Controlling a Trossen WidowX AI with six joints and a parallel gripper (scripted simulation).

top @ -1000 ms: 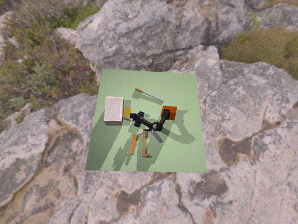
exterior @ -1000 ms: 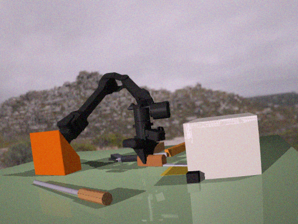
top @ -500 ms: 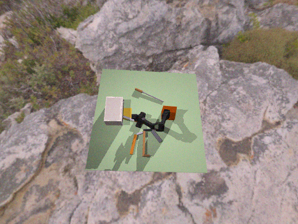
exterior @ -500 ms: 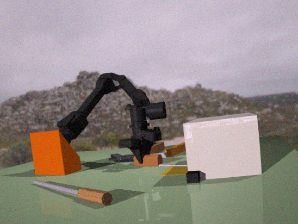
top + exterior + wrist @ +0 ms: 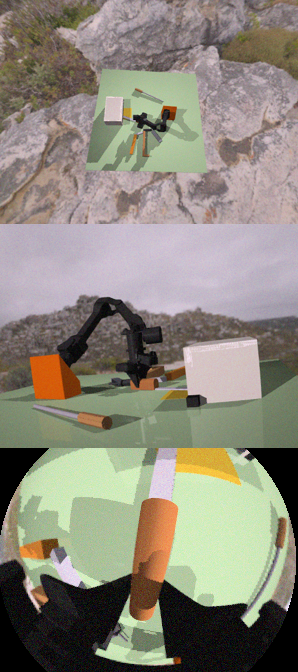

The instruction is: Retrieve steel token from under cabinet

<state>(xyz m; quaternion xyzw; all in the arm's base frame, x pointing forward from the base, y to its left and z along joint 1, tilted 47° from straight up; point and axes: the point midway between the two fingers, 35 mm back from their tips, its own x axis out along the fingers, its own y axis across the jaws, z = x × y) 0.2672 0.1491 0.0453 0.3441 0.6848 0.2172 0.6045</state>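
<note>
My gripper point(image 5: 137, 121) point(image 5: 137, 386) point(image 5: 146, 579) is shut on the brown handle point(image 5: 149, 384) point(image 5: 157, 530) of a tool, low over the table. The tool's pale, flat shaft point(image 5: 127, 118) point(image 5: 171, 389) point(image 5: 164, 475) points at the white cabinet point(image 5: 113, 109) point(image 5: 223, 373) and reaches its front edge in the top view; its far end is hidden. The yellow marked area point(image 5: 128, 112) point(image 5: 175, 394) point(image 5: 207, 464) lies in front of the cabinet, beside the shaft. No token can be made out in any view; the space under the cabinet is hidden.
Another brown-handled rod point(image 5: 138, 90) point(image 5: 95, 420) point(image 5: 281, 533) lies to one side. An orange-handled tool point(image 5: 133, 145) point(image 5: 175, 373) point(image 5: 34, 550), a brown bar point(image 5: 144, 144) and a grey piece point(image 5: 156, 136) lie on the other. A black block point(image 5: 193, 401) stands by the cabinet's corner; an orange block point(image 5: 172, 110) point(image 5: 47, 377) is at the arm's base.
</note>
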